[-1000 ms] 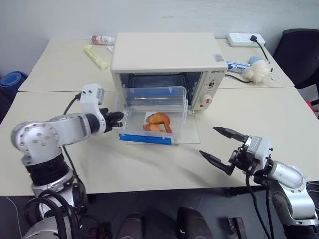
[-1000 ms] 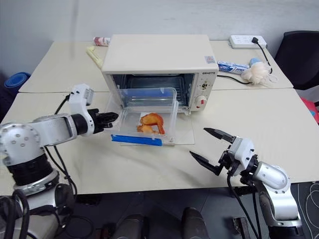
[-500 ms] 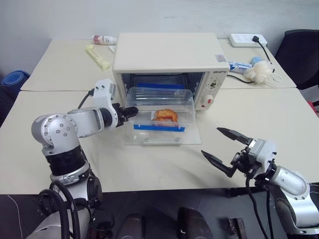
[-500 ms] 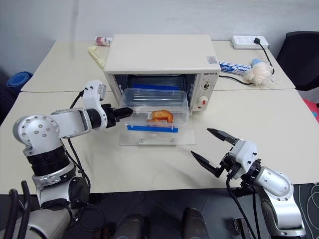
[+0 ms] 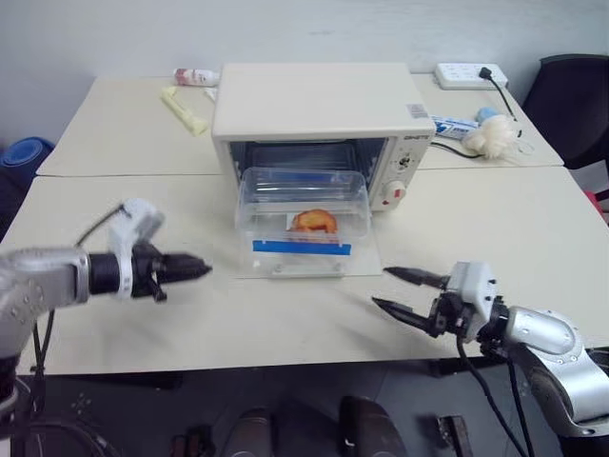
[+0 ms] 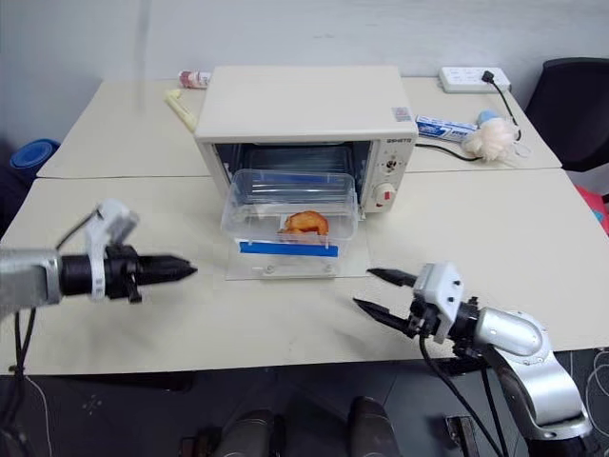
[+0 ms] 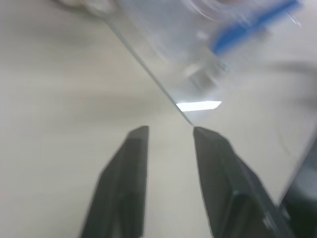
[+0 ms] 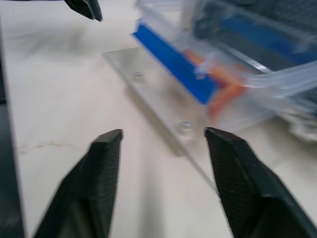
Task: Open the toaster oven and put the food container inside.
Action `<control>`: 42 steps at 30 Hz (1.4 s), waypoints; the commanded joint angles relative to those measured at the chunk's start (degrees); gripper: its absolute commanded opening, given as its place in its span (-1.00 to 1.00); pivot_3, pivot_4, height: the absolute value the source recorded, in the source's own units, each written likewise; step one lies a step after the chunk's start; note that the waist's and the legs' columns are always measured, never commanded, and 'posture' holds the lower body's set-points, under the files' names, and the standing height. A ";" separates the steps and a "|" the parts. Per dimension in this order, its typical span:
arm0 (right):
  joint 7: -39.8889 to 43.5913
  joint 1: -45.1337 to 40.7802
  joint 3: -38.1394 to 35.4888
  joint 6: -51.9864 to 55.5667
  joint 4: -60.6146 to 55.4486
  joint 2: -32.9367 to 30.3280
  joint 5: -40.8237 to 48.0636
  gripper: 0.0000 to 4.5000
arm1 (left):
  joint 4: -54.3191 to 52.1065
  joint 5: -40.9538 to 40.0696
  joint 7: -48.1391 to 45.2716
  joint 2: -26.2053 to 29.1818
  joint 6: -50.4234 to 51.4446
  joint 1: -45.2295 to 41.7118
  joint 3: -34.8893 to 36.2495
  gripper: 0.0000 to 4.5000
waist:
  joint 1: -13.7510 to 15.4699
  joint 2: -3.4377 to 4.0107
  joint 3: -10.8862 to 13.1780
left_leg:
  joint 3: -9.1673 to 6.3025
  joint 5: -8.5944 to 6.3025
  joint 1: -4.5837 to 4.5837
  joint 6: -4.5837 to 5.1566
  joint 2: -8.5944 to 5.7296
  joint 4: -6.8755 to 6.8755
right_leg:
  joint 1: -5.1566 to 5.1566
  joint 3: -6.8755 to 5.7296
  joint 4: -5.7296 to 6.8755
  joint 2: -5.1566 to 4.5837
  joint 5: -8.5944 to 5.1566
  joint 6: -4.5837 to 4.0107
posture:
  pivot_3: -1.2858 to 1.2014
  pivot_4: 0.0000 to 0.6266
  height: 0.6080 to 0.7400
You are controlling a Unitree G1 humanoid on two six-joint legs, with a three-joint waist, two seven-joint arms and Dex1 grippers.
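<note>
The cream toaster oven [image 5: 314,100] stands at the table's middle with its glass door [image 5: 366,262] folded down flat. The clear food container [image 5: 304,202], with a blue strip along its front and orange food inside, rests on that door with its far end at the oven's mouth. My left gripper [image 5: 200,269] hovers over the table well left of the door and points toward it. Its fingers [image 7: 131,158] stand a narrow gap apart with nothing between them. My right gripper [image 5: 395,290] is open and empty near the door's front right corner.
Behind the oven lie a power strip [image 5: 466,74] with its cable, a blue-and-white tube [image 5: 455,125] and a white puff [image 5: 490,138] on the right. A yellow packet [image 5: 186,108] and a small bottle [image 5: 195,76] lie on the left. A black chair [image 5: 571,95] stands at the far right.
The container has slid from the door toward the oven's mouth. My left gripper has pulled back from it, left and toward me. The right gripper's fingers have narrowed, and it shifted slightly left.
</note>
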 commanded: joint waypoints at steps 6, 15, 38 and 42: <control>-3.71 -12.17 7.98 4.77 6.05 4.36 -6.64 -0.99 | 3.94 12.65 -4.85 -13.82 -25.72 -0.84 -9.25 -1.00 | 1.01 -0.02 -0.01 | 0.06 -0.01 -0.07 0.13 -0.03 0.12 | 0.00 0.02 0.04 0.00 0.12 -0.01 | 0.03 -0.52 1.00; -8.55 -24.07 9.32 0.21 21.13 11.30 -14.77 -0.99 | 14.63 20.15 8.78 -27.11 -24.80 -11.05 -12.18 -1.00 | 0.67 -0.02 -0.01 | 0.09 -0.01 -0.12 0.20 -0.02 0.32 | -0.02 0.00 0.16 0.00 0.16 0.07 | 0.03 -0.52 1.00; -7.59 -35.06 6.11 -1.01 33.07 17.17 -13.45 -0.99 | 17.76 22.28 19.85 -36.69 -25.41 -16.76 -7.63 -1.00 | -2.29 -0.01 -0.02 | -0.08 0.00 -0.21 0.18 0.01 0.26 | -0.04 -0.18 0.09 -0.02 0.19 0.12 | 0.03 -0.52 1.00; -3.58 -28.22 2.95 4.05 23.00 10.81 -9.29 -1.00 | 8.26 17.97 12.52 -26.91 -18.02 -8.52 -5.75 -0.83 | -2.30 0.01 -0.01 | -0.07 0.00 -0.20 0.18 0.03 0.12 | -0.08 -0.17 0.03 -0.02 0.19 0.12 | 0.03 -0.52 1.00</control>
